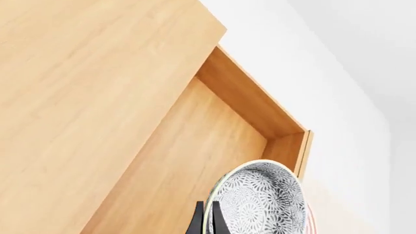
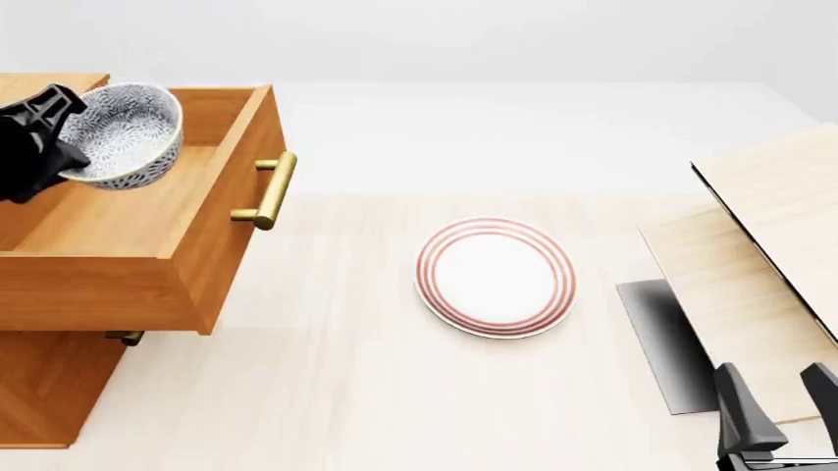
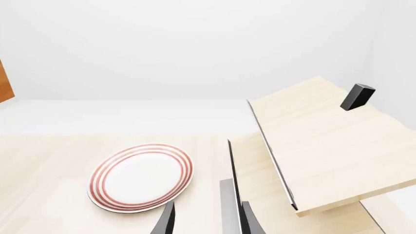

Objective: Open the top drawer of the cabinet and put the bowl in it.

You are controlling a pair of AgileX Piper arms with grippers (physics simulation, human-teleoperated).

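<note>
The cabinet (image 2: pixel 53 392) stands at the table's left with its top drawer (image 2: pixel 223 226) pulled out, brass handle (image 2: pixel 269 191) facing right. Over the open drawer hangs the speckled bowl (image 2: pixel 129 137), tilted on its side, with my left gripper (image 2: pixel 63 128) shut on its rim. In the left wrist view the bowl (image 1: pixel 263 200) is pinched between the dark fingers (image 1: pixel 197 222) above the drawer's bare wooden floor (image 1: pixel 195 146). My right gripper (image 2: pixel 782 402) stands open at the front right, holding nothing, far from the cabinet.
A white plate with red rings (image 2: pixel 496 276) lies mid-table, also seen as the plate (image 3: pixel 141 175) ahead of the right gripper (image 3: pixel 204 219). Pale light-wood boards (image 2: pixel 772 245) lean at the right, with a black block (image 3: pixel 357 96) on them. A lower drawer handle (image 2: pixel 125 337) peeks out under the open drawer.
</note>
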